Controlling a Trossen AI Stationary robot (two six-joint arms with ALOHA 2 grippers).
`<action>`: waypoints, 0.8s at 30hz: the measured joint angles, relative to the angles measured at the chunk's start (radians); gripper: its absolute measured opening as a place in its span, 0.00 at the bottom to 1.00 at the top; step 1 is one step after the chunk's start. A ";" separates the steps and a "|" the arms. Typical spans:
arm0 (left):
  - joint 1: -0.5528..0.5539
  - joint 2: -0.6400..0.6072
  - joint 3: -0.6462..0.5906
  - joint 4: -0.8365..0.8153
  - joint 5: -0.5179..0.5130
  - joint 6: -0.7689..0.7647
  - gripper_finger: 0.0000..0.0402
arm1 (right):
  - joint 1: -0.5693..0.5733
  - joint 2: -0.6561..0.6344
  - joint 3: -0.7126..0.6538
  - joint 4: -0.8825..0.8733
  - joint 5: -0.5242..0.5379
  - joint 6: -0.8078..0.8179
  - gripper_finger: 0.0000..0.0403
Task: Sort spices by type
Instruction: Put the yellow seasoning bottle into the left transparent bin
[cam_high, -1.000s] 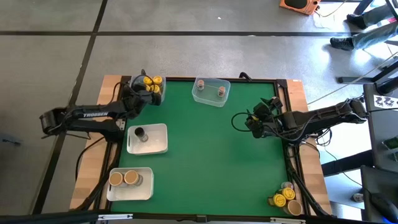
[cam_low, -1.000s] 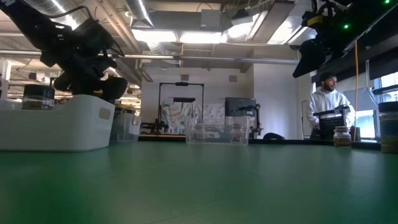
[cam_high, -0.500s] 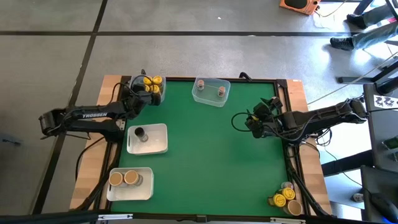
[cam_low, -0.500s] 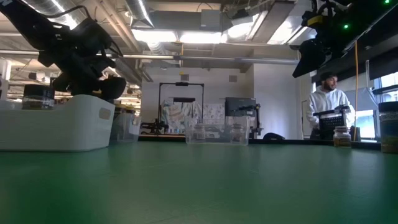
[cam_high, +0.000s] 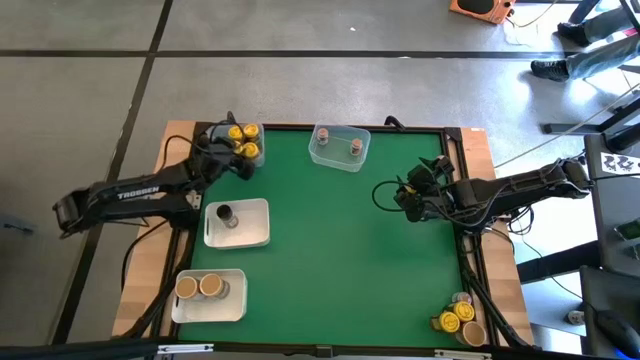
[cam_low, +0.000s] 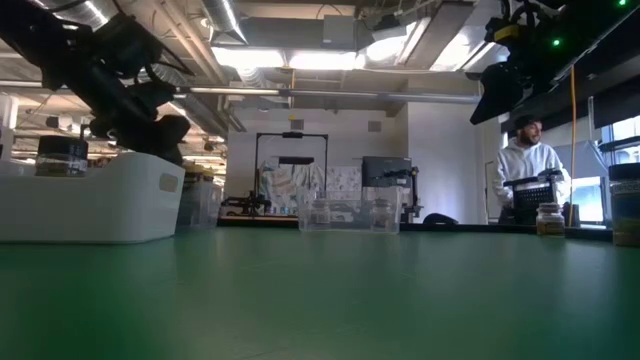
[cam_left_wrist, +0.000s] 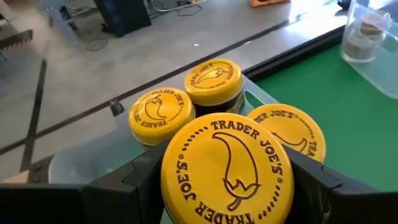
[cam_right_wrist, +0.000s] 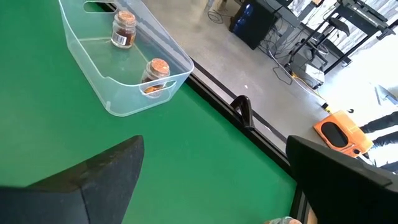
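Observation:
A clear tub (cam_high: 258, 141) at the far left corner holds yellow-lidded spice jars; four lids (cam_left_wrist: 160, 112) (cam_left_wrist: 212, 78) (cam_left_wrist: 293, 129) show in the left wrist view. My left gripper (cam_left_wrist: 227, 180) (cam_high: 232, 160) is over this tub, shut on a yellow-lidded jar (cam_left_wrist: 227, 168). My right gripper (cam_right_wrist: 217, 186) (cam_high: 403, 197) hangs open and holds nothing, above the green mat at the right. Two grey-pink-lidded jars (cam_right_wrist: 124, 28) (cam_right_wrist: 154, 73) stand in a second clear tub (cam_high: 338, 147) at the far edge. My left gripper pinches the yellow-lidded jar by the rim of its lid (cam_left_wrist: 171, 186), one finger (cam_left_wrist: 134, 186) on each side. The fingers slant down at it from the table's left. The lid faces up and stands higher than the other lids; the lid hides the jar's base.
One white tray (cam_high: 258, 232) holds a dark-lidded jar (cam_high: 225, 213); another white tray (cam_high: 232, 305) near the left front holds two tan-lidded jars. More jars (cam_high: 458, 322) stand on the mat at the near right corner. A person (cam_low: 528, 170) stands beyond the table.
My left arm has shifted a little and turned its gripper at the yellow-lid tub. My right arm has kept still.

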 joint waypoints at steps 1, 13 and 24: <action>0.006 -0.004 0.000 -0.001 0.003 0.013 0.58 | 0.000 0.000 0.000 0.001 -0.001 0.000 0.97; 0.050 0.001 0.003 -0.010 0.025 0.092 0.58 | 0.000 0.000 0.000 0.004 -0.024 0.000 0.97; 0.048 -0.015 0.058 0.001 0.052 0.069 0.58 | 0.000 0.000 0.000 0.004 -0.024 0.000 0.97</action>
